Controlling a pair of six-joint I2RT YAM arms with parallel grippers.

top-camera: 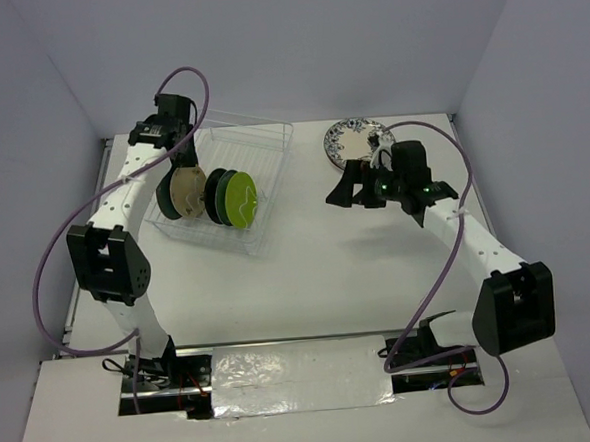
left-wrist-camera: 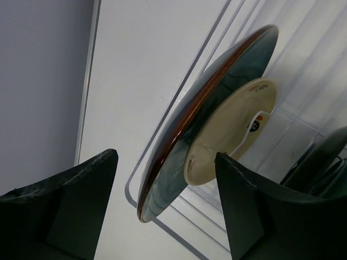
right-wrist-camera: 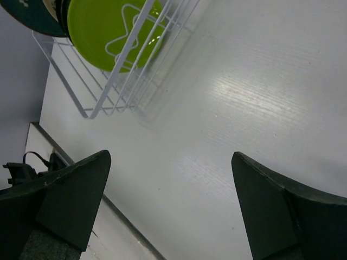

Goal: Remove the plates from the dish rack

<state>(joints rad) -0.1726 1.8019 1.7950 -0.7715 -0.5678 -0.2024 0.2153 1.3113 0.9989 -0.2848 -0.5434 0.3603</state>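
Observation:
The dish rack (top-camera: 266, 153) stands at the back left with several plates upright in it. From left to right they are a red-teal plate (top-camera: 165, 205), a small tan plate (top-camera: 185, 193), two dark plates and a lime green plate (top-camera: 241, 199). My left gripper (top-camera: 178, 158) hangs open over the rack's left end. In the left wrist view its fingers (left-wrist-camera: 92, 184) stand either side of the red-teal plate's rim (left-wrist-camera: 179, 146) and the tan plate (left-wrist-camera: 233, 135), without touching them. My right gripper (top-camera: 343, 191) is open and empty above the bare table.
A white-blue floral plate (top-camera: 350, 139) lies flat on the table at the back, just behind the right wrist. The right wrist view shows the lime green plate (right-wrist-camera: 103, 32) behind the rack's wires (right-wrist-camera: 124, 81) and the table's near edge (right-wrist-camera: 70, 162). Walls close in on three sides.

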